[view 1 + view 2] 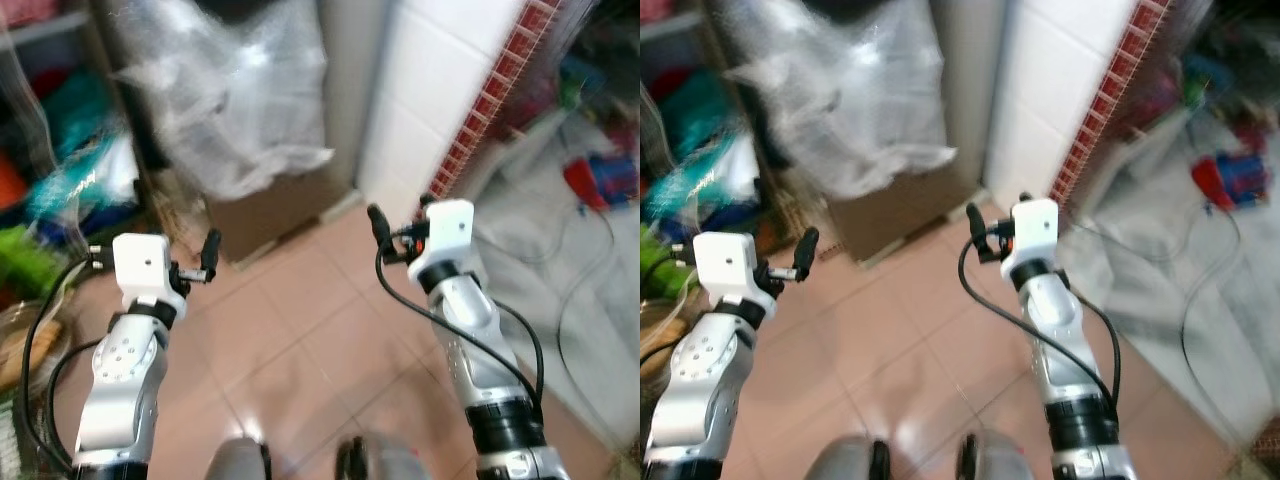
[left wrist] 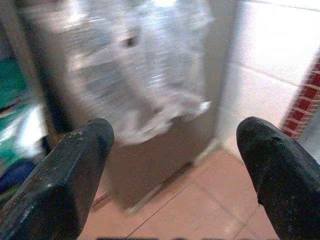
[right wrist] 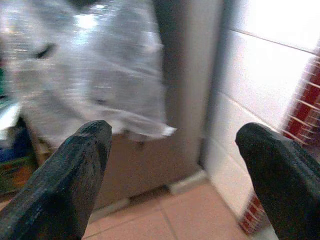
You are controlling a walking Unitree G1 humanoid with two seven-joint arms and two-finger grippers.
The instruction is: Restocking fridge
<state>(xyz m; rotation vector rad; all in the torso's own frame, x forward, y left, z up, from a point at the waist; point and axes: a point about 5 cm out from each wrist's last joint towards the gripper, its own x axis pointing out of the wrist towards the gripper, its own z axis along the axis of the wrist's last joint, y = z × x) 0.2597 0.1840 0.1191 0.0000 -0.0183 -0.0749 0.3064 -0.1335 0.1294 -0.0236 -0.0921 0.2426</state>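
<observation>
Pink floor tiles are spreading out from the foot of a tall grey cabinet, which may be the fridge, though blur is making that hard to tell. Crumpled clear plastic wrap is hanging down over the cabinet's front. Beside the cabinet, a white tiled wall is running off, edged by a strip of red brick. On the cabinet's other side, shelves with coloured items are showing, blurred. Both arms are reaching toward the cabinet, well short of it: the left gripper is holding its 2 fingers wide apart with nothing between them, and the right gripper is doing the same
</observation>
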